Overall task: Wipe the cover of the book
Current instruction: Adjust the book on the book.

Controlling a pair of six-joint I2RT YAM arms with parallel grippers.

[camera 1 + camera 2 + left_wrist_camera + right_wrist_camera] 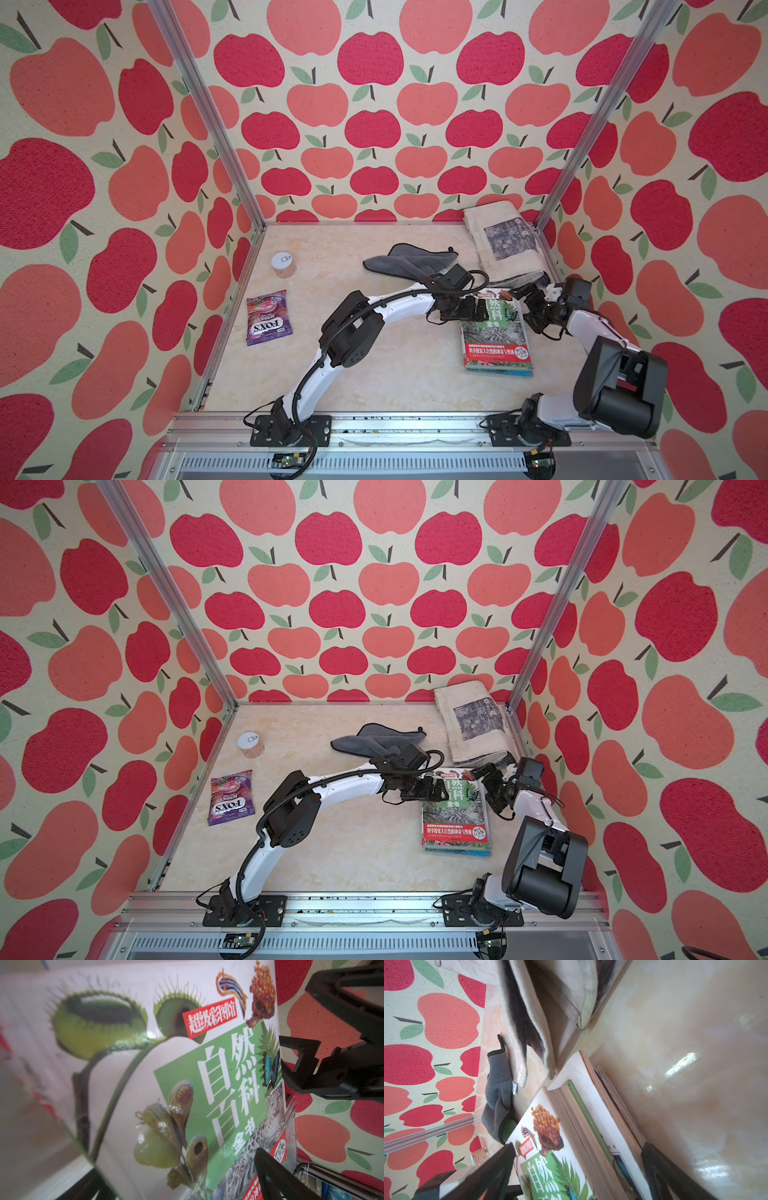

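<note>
The bench (374,374) has a marbled top. The book (496,345) to be wiped lies flat on the bench's right half, cover up, with its long axis running near to far. In the right wrist view it tops a small stack of thinner volumes whose edges are not quite squared. Beyond it, in the far right corner, is a folded cream fabric bag. The cloth (399,259), grey and rumpled, lies on the bench just past the book's far left corner, stretched left to right.

That is the relation I'd watch. The cloth sits far and a little left of both sets of jaws, and nothing holds it. The left arm (399,303) reaches across from the near left, and its wrist passes right beside the cloth's near edge, so I'd judge it the nearer one for the pick. Its jaws hang low over the far left part of the cover, spread wide and empty. Whether a fingertip grazes the cover I cannot tell. The right arm (590,328) comes in from the near right. Its jaws are also fully spread, and they straddle the book's far right corner without clamping it.

Well apart on the left sit a purple sweet bag (268,318) and, farther back, a small jar (283,264).
</note>
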